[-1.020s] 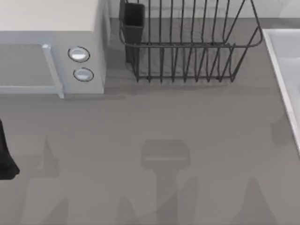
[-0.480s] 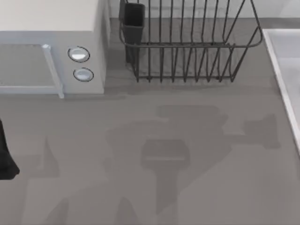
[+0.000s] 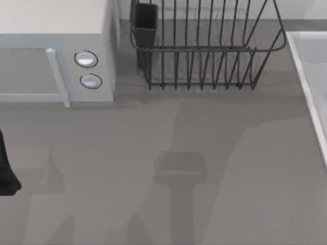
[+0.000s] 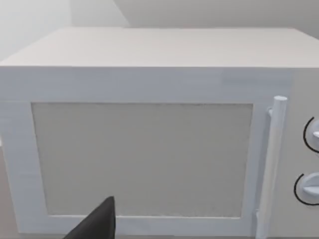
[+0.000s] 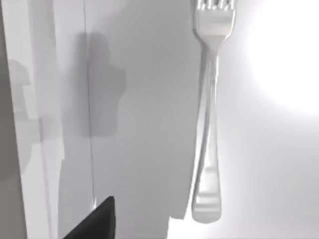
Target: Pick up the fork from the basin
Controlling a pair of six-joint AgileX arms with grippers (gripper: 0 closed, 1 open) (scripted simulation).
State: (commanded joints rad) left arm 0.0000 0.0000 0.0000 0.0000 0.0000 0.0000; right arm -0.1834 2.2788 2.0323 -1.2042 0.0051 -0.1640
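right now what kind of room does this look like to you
Likely a kitchen counter: a white microwave at the left, a black wire dish rack beside it, and a pale basin at the right holding a fork.

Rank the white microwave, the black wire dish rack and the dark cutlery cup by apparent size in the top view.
1. White box-shaped microwave, cut off by the frame edge.
2. Black wire dish rack, also cropped; close to the microwave, so this order is unsure.
3. Dark cutlery cup on the rack's corner, clearly smallest.

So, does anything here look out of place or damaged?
Nothing stands out. The fork lies flat and whole on the basin floor; the rack stands upright beside the microwave.
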